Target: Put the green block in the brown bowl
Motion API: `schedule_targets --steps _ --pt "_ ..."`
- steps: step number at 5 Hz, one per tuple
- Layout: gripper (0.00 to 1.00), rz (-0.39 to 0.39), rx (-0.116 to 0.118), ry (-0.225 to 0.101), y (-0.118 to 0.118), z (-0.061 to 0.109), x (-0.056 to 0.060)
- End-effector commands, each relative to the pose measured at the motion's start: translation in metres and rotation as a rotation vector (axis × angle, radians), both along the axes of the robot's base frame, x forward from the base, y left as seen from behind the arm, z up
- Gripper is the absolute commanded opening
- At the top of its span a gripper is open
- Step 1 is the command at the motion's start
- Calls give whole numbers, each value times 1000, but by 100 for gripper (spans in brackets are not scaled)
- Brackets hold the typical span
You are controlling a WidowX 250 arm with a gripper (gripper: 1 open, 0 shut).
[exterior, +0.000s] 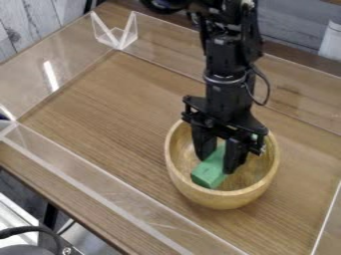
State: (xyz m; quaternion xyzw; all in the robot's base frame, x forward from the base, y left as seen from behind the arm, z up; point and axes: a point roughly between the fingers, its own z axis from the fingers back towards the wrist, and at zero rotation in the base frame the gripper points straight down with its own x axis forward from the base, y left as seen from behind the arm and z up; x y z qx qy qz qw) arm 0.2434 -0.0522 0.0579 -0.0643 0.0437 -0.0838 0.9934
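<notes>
- Reaching down into the bowl with the black hand [217,149]; cannot tell whether clenched on the block or released.
- Lying inside the bowl, below the fingertips: green block [209,172].
- Sitting toward the counter's [107,125] near right corner: brown bowl [220,202].

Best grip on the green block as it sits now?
I'd take the green block across its narrow width, near the exposed lower end, coming from above: it's a slim bar lying inside the brown bowl, whose wall likely crowds a side approach. The gripper already covers its upper end.
</notes>
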Motion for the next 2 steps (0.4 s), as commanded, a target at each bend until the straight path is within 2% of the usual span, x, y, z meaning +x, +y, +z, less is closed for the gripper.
schedule_targets --steps 1,2 --pt "0 5 -12 -55 2 14 9" --pt "0 7 -16 -55 2 15 9"
